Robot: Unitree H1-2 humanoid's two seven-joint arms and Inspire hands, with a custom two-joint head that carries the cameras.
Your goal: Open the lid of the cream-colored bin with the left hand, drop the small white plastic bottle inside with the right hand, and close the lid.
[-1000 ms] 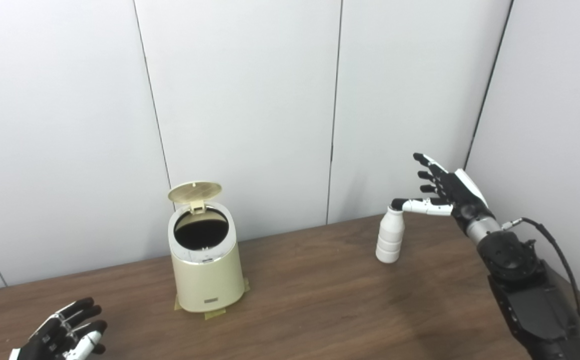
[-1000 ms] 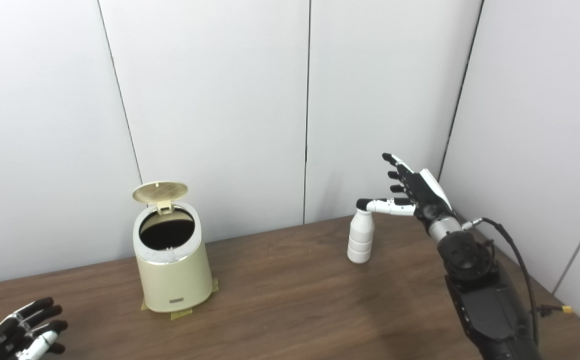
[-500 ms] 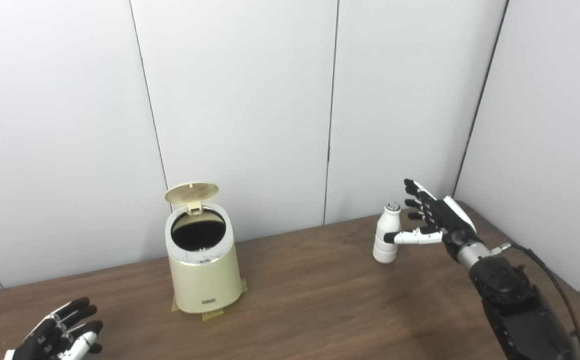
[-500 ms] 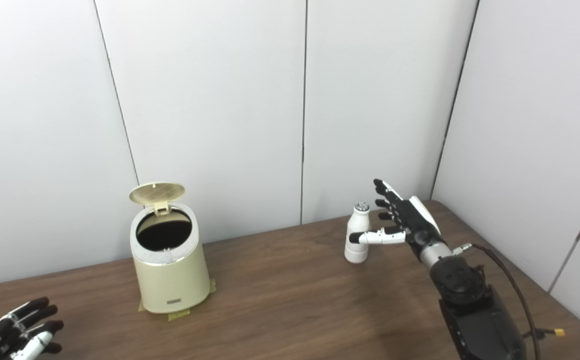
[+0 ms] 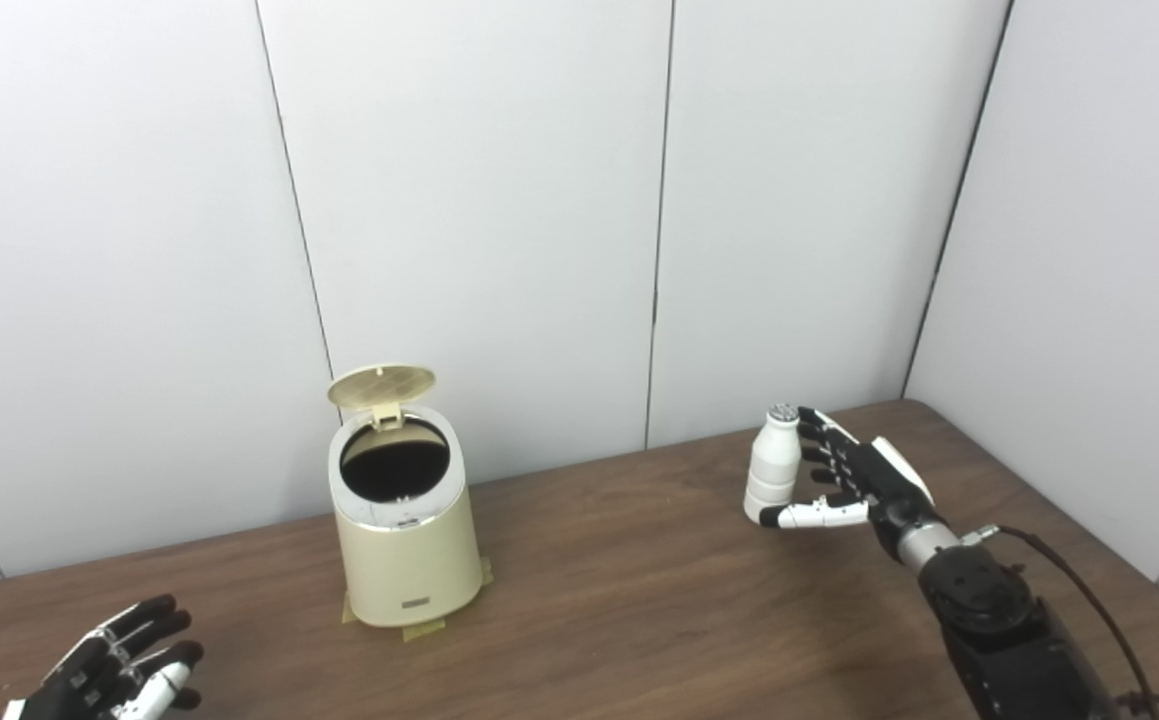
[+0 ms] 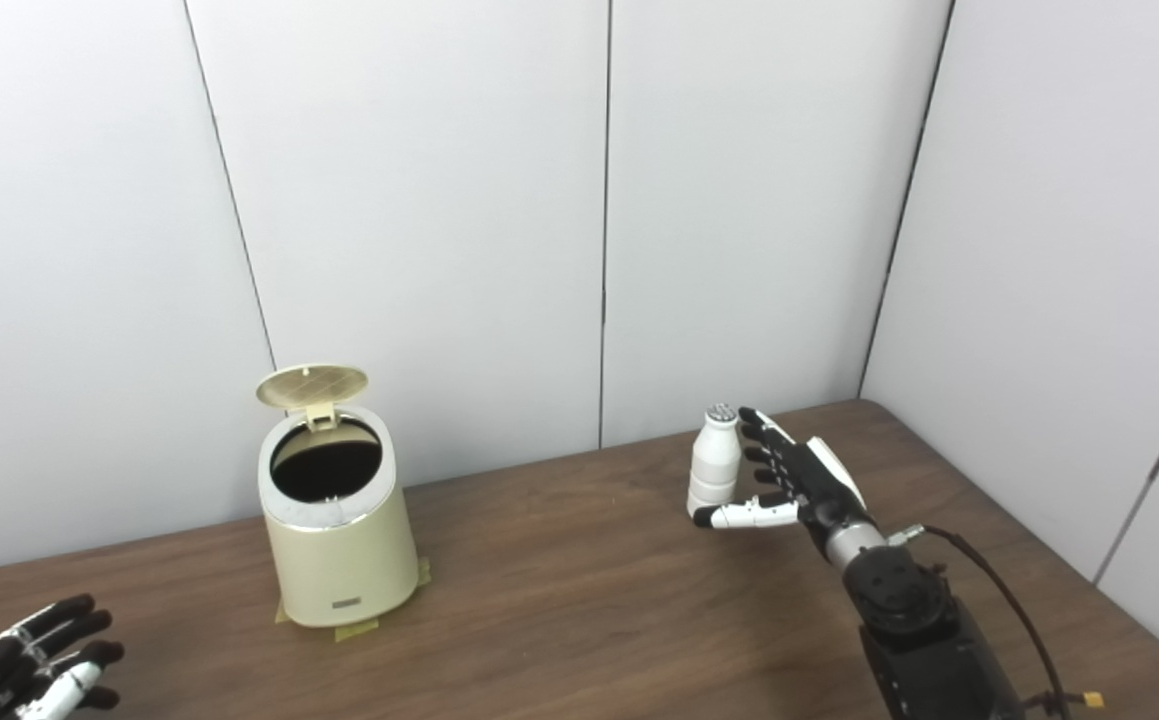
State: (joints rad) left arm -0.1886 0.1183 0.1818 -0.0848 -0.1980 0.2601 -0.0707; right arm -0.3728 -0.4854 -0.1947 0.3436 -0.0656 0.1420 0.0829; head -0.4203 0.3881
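Note:
The cream-colored bin (image 5: 407, 560) stands on the wooden table left of centre, its round lid (image 5: 382, 384) tipped up at the back and its dark mouth showing. The small white plastic bottle (image 5: 773, 463) stands upright at the right rear of the table. My right hand (image 5: 854, 482) is open right beside the bottle, fingers spread behind it and the thumb reaching across near its base; I cannot tell whether it touches. My left hand (image 5: 114, 677) is partly closed low at the bottom left corner, far from the bin.
Pale wall panels (image 5: 479, 200) rise close behind the table, and a side wall (image 5: 1089, 250) closes in on the right. The table's right edge (image 5: 1069, 500) runs near my right forearm. Tape tabs (image 5: 429, 628) hold the bin's base to the wood.
My right hand has come down from above the bottle's cap to beside its body, thumb now near its base. The camera view has shifted a little. The left hand and bin stay put.

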